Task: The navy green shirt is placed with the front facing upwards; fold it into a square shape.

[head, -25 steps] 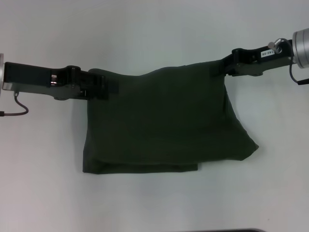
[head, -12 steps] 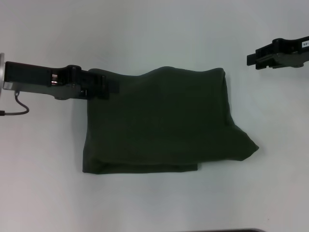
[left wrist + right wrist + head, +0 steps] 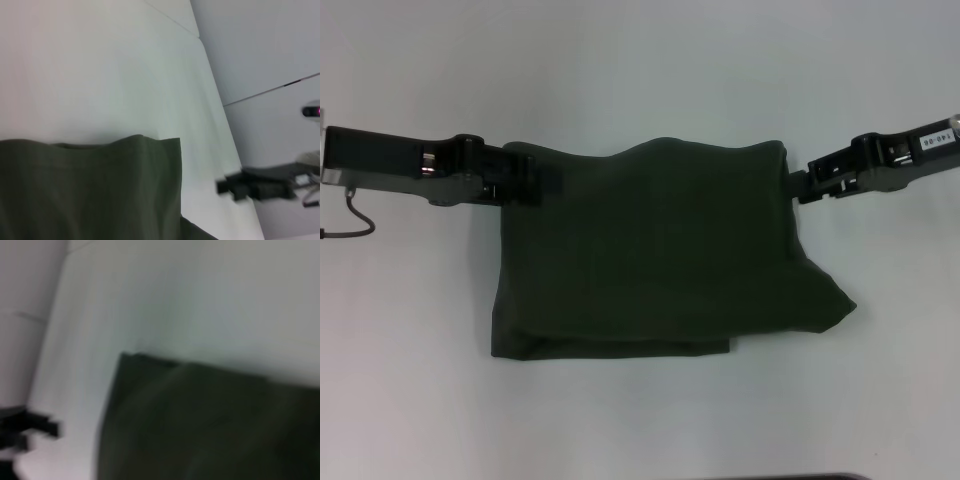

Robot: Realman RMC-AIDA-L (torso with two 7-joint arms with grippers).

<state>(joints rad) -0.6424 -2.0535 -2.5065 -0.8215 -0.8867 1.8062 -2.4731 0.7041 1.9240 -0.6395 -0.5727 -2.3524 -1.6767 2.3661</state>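
navy green shirt [image 3: 650, 250]: folded on the table [image 3: 640, 60], lettering hidden.
my left gripper [image 3: 542, 181] hovers part open over its far corner; right gripper [image 3: 796, 187] at the opposite edge, finger state unclear. uneven pulling would skew the fold.

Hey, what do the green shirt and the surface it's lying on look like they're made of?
The navy green shirt looks like soft matte knit fabric, probably cotton: it slumps in folds, its top edge ripples, and it shows no shine. The table looks like a smooth, hard, pale laminate or painted board, with an even surface and faint glare; the exact material is unclear.
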